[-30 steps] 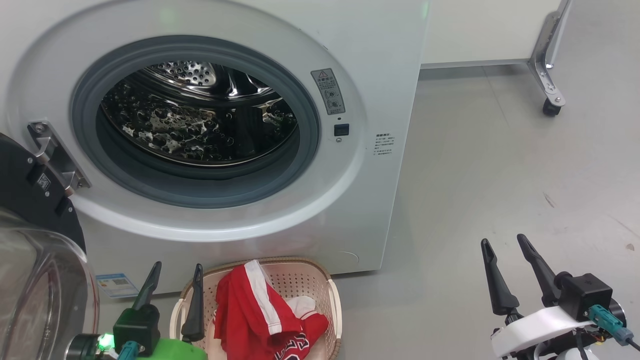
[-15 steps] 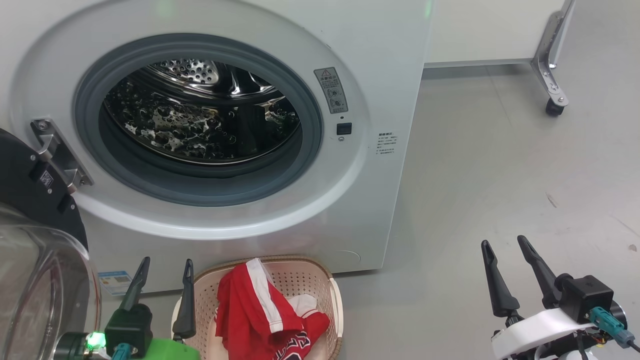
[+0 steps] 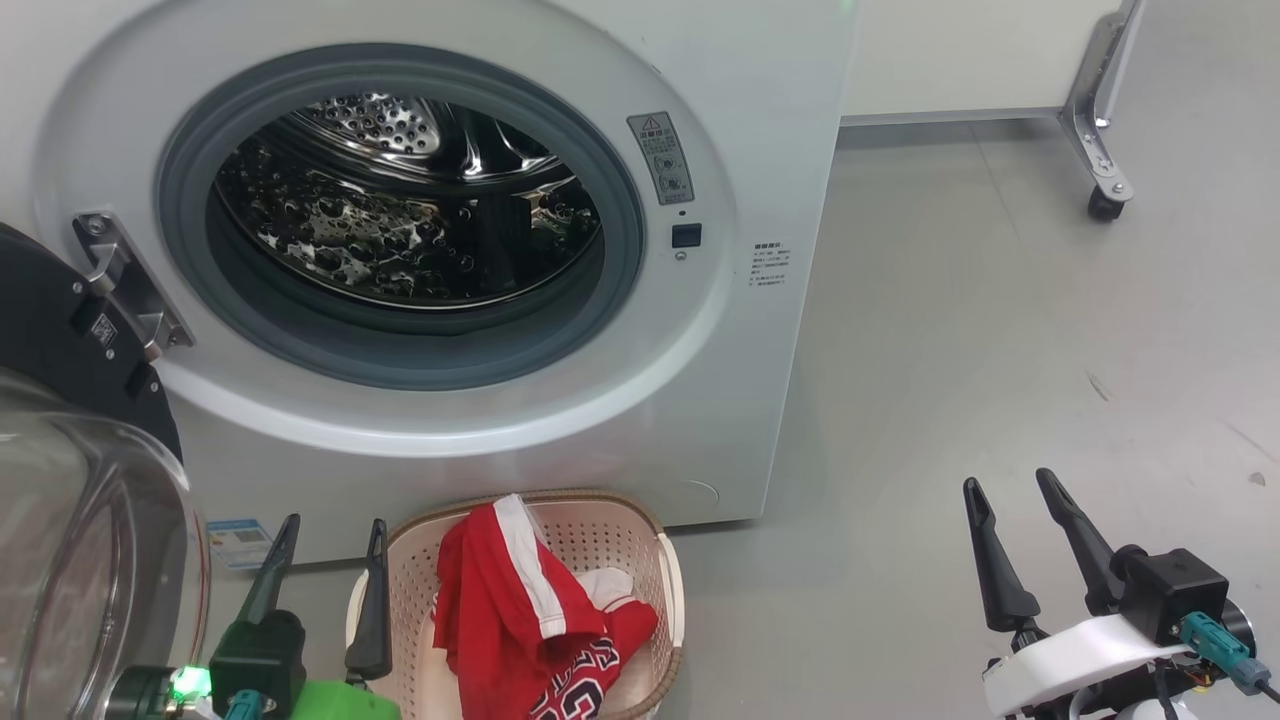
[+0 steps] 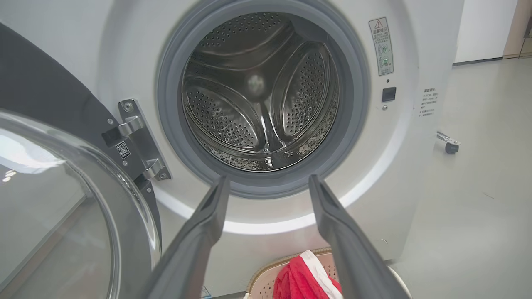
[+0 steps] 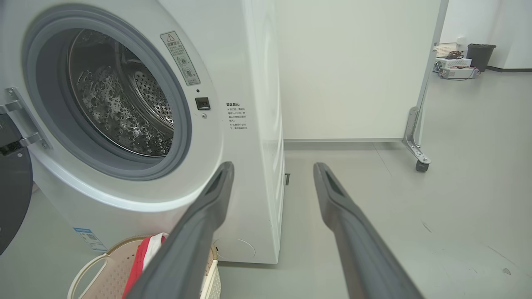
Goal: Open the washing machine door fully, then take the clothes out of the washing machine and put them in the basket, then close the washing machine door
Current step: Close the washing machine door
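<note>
The washing machine door [image 3: 40, 300] hangs swung out at the left, cut off by the view's edge; the basket [image 3: 590, 545] and the clothes [image 3: 500, 610] heaped in it run off the bottom edge, just before the washing machine [image 3: 780, 120]. Left gripper [image 3: 334, 523] and right gripper [image 3: 1008, 480] hover with fingers spread wide, holding nothing — open floor [image 3: 1000, 330] lies around the right one
</note>
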Controlling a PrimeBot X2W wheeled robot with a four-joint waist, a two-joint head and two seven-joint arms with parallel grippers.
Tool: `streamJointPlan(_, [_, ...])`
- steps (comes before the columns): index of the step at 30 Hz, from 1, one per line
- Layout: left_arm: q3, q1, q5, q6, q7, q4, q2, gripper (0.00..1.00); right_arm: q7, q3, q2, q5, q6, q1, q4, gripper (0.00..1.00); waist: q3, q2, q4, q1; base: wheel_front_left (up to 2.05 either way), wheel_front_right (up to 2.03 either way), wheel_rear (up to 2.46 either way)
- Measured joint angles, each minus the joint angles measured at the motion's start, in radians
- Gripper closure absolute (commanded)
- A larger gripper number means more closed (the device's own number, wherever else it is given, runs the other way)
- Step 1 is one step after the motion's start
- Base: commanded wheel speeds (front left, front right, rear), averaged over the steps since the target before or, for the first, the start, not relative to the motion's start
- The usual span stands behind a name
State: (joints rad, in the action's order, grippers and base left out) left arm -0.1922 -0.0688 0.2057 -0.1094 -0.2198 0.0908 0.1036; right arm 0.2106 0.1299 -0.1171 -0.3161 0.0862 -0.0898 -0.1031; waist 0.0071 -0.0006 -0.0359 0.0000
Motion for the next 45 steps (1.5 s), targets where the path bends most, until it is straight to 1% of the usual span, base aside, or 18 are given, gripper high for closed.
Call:
streamJointPlan(25, [-0.009, -0.019, -0.012, -0.001, 0.016, -0.044, -0.007, 0.00, -0.005, 0.000, 0.000, -0.002, -0.002, 0.000, 0.007, 0.00, -0.004, 0.0000, -0.003, 0.0000, -1.12, 1.12, 0.00])
streamJointPlan(35, [-0.009, -0.023, -0.012, -0.001, 0.022, -0.056, -0.007, 0.00, -0.011, 0.002, 0.000, -0.007, -0.002, 0.000, 0.007, 0.00, -0.006, 0.0000, 0.000, 0.0000, -0.59, 0.59, 0.00])
streamJointPlan(45, [-0.008, -0.025, -0.012, -0.001, 0.025, -0.064, -0.007, 0.00, -0.011, 0.003, -0.001, -0.007, -0.002, 0.000, 0.007, 0.00, -0.009, 0.0000, 0.004, 0.0000, -0.18, 0.18, 0.00])
